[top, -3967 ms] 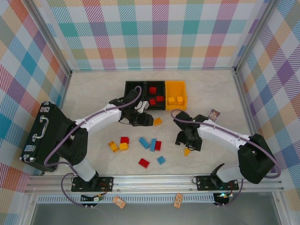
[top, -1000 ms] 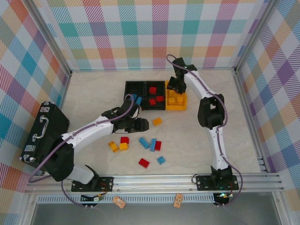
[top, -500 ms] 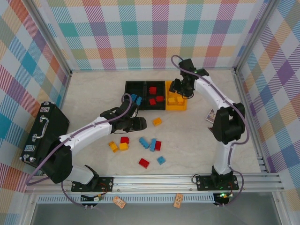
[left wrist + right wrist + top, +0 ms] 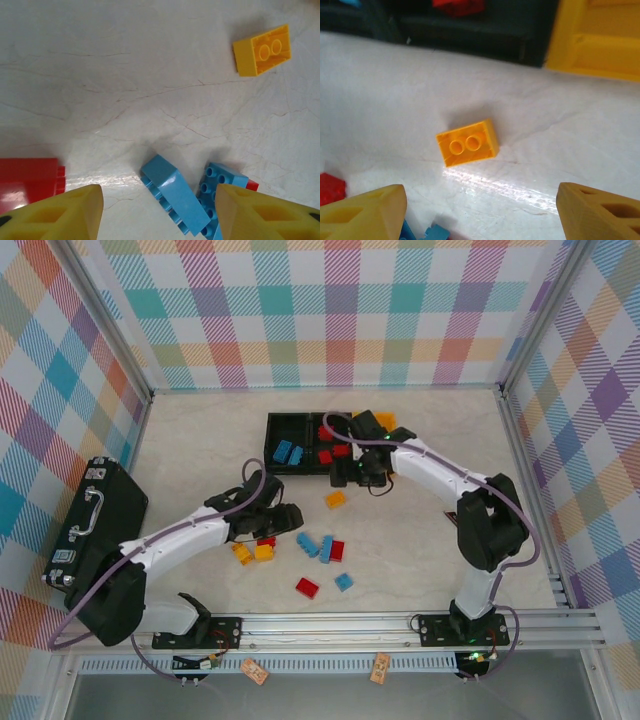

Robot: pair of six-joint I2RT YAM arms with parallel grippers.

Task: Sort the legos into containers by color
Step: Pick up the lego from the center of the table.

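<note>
A: Is any writing readable?

B: Two small tags are hanging on the front rail, too small to read.

A: What is differing from half a second ago?

B: The right arm has been swinging back from above the yellow bin and is now reaching across in front of the bins. The left arm is pulling away from the left bin, where blue bricks are now lying. Red bricks are sitting in the middle bin.

A: How are the arms posing?

B: The left arm is stretching low over the desk. The left pincer is pointing down over the loose bricks, with a blue pair right beneath it. Its fingers are standing apart, gripping nothing. The right arm is bending at the elbow and folding back toward the centre. The right pincer is hanging over an orange brick, which is lying hollow side up on the desk just in front of the bins. Its fingers are spreading wide, holding nothing.

A: Where are the other bricks?

B: Red, blue and yellow ones are lying scattered on the desk between the arms.
</note>
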